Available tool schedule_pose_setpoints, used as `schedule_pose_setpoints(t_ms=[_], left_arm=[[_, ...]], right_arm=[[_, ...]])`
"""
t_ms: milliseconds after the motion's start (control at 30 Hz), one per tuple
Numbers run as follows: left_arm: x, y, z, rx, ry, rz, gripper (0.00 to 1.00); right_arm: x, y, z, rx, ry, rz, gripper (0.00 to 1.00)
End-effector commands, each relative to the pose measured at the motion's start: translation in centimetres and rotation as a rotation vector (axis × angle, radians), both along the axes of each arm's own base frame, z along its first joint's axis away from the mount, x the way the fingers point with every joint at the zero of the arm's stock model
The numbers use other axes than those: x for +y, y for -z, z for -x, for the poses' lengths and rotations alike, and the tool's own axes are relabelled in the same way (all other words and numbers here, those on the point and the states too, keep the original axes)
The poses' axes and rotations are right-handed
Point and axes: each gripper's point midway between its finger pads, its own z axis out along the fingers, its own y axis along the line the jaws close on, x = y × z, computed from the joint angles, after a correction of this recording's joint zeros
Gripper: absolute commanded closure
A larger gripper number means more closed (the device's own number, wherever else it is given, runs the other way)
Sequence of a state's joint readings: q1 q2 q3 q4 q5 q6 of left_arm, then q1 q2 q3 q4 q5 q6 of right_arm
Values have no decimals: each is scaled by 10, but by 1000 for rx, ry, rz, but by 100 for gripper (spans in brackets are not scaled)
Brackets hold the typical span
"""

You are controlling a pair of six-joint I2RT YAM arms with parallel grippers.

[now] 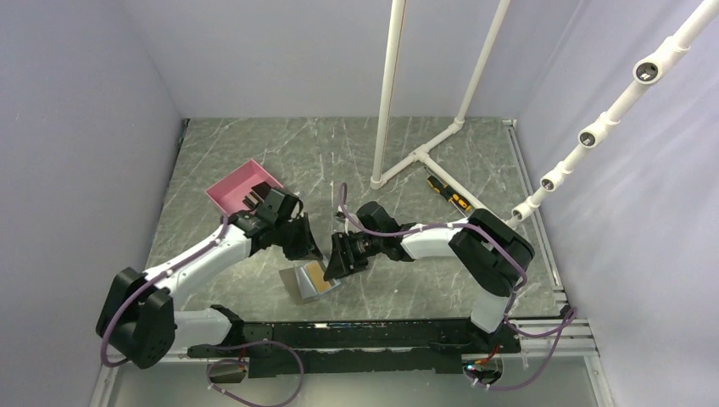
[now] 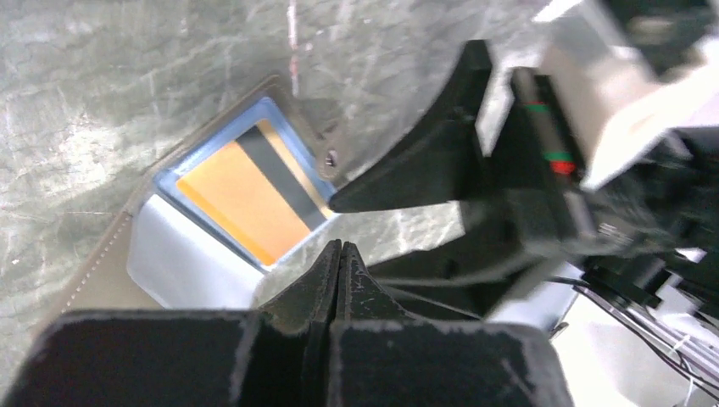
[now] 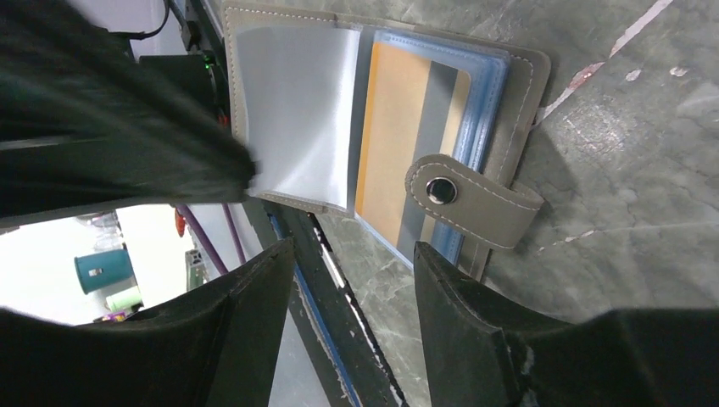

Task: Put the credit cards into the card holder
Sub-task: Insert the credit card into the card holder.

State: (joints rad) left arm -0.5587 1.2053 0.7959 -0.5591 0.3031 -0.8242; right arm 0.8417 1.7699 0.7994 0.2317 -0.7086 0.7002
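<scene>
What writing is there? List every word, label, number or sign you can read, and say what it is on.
No text here can be read.
Orange credit card in the card holder: no print shows, only a darker stripe.
Snap button: no readable marking.
Teal container: pale label, too small to read.
Screwdriver: too small to tell.
</scene>
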Motion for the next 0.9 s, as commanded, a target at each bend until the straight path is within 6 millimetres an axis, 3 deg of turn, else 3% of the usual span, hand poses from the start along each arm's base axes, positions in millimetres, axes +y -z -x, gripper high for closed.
schedule_pose_setpoints(t_ms=[0,267,867], left_arm=[[2,29,6,43,15,-28,100],[20,73,21,98,-14,-109,100],[36,108,41,162,-47,-159,100]], right_arm=[[1,-11,-7,-52,9,-26,44],[3,-12,-9,-60,-2,-26,44],[6,0,-11,-66,0,14,43]])
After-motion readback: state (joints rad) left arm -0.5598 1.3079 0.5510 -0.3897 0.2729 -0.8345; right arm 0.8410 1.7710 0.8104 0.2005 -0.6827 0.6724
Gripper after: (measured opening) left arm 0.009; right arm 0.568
